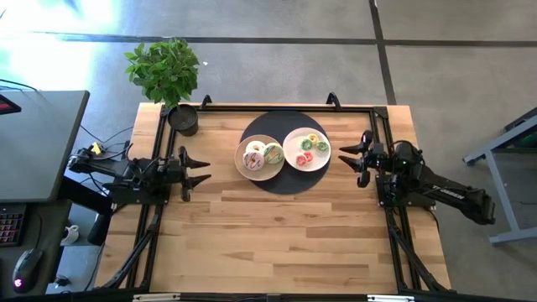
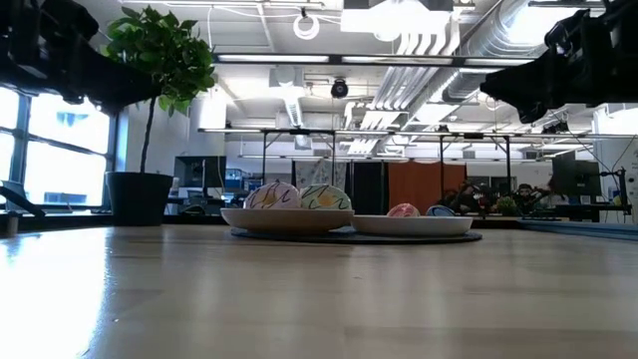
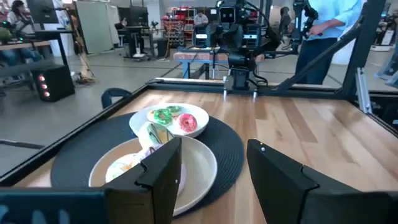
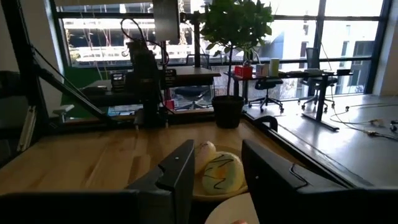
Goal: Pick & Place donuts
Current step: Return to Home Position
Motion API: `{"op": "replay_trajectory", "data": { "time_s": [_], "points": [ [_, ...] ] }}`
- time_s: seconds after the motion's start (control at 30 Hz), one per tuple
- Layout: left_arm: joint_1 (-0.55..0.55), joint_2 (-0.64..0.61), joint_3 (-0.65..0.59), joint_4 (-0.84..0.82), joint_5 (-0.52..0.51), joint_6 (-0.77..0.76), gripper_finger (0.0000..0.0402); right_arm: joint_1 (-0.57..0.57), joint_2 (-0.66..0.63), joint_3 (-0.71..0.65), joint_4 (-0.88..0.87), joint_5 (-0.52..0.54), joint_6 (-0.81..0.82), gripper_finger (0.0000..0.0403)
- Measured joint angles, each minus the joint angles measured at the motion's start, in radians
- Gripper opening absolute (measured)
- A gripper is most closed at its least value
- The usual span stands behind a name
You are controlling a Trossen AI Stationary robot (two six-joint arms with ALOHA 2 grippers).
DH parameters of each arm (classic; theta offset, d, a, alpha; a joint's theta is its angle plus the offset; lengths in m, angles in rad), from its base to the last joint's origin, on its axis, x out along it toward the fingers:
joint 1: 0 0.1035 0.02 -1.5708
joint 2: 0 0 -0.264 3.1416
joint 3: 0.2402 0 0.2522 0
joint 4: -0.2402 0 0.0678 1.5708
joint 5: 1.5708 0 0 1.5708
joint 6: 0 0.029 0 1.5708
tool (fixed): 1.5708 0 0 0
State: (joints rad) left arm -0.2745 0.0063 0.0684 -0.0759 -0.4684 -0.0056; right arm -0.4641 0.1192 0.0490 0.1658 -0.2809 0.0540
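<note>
A round black mat [image 1: 285,180] lies at the table's far middle with two plates on it. The cream plate [image 1: 246,173] holds the larger donuts [image 1: 263,154], iced white, pink and yellow-green. The white plate [image 1: 291,159] holds the mini donuts [image 1: 312,146], green, pink and yellow. In the low view the donuts [image 2: 299,196] stand above the plate rims. My left gripper [image 1: 201,168] hovers open left of the mat, above the table, fingers pointing right. My right gripper [image 1: 346,154] hovers open right of the white plate, fingers pointing left. Both touch nothing.
A potted plant [image 1: 168,75] stands at the table's far left corner. A black frame rail [image 1: 277,106] runs along the far edge and down both sides. The near half of the wooden table [image 1: 277,243] is bare. A person [image 3: 329,31] stands beyond the table's right side.
</note>
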Motion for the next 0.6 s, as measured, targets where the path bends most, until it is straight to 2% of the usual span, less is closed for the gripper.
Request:
{"op": "replay_trajectory", "data": {
  "time_s": [0.17, 0.53, 0.6],
  "points": [
    [0.0, 0.0, -0.001, -0.001, -0.011, -0.038, 0.0179, 0.0, 0.0, 0.0, -0.022, 0.044, -0.007, 0.0129],
    [0.0, 0.0, 0.0, 0.0, -0.01, -0.051, 0.0179, 0.0, 0.0, 0.0, -0.023, 0.054, -0.031, 0.0129],
    [0.0, 0.0, 0.0, -0.001, -0.01, -0.051, 0.0179, 0.0, 0.0, -0.02, 0.019, 0.036, -0.029, 0.0129]
  ]
}}
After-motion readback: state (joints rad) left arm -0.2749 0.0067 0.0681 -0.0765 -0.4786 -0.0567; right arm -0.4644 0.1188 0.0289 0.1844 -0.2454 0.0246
